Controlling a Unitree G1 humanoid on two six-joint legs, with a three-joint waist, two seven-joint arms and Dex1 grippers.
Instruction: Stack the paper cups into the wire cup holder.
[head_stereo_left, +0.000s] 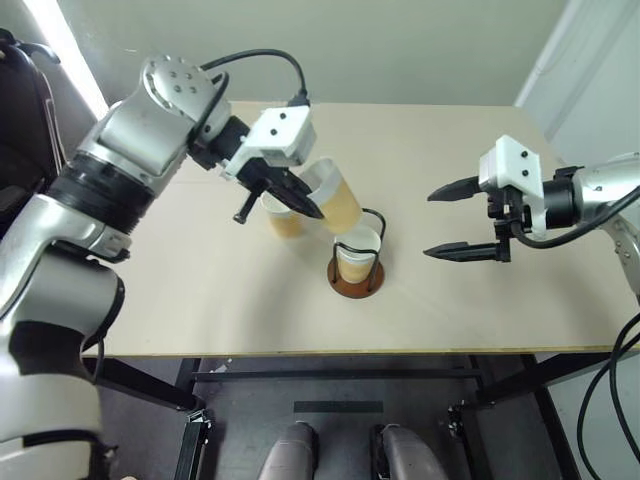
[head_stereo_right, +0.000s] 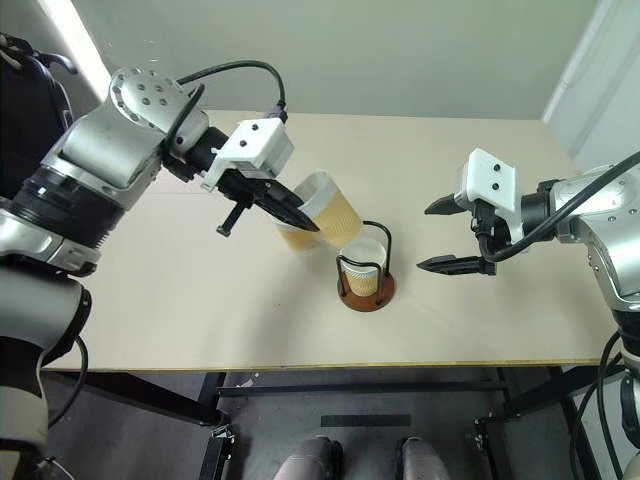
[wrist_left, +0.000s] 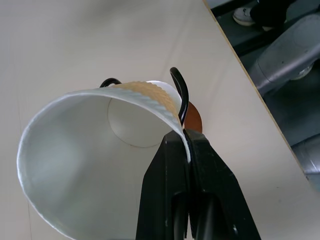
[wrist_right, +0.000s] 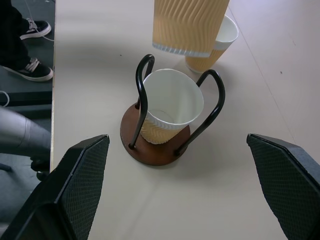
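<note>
Surface: pale wooden table (head_stereo_left: 200, 300), grey wall behind.
Holder: wire cup holder (head_stereo_left: 356, 275) near table centre — one paper cup (wrist_right: 167, 112) already seated inside.
Left gripper (head_stereo_left: 290, 195): fingers pinched on the rim of a second cup (head_stereo_left: 335, 200), tilted, at 11 o'clock above the holder.
Right gripper (head_stereo_left: 465, 220): fingers spread wide, empty, at 3 o'clock.
Remaining: held cup not yet nested; third cup (head_stereo_left: 283, 218) stands on the table at 10 o'clock.
</note>
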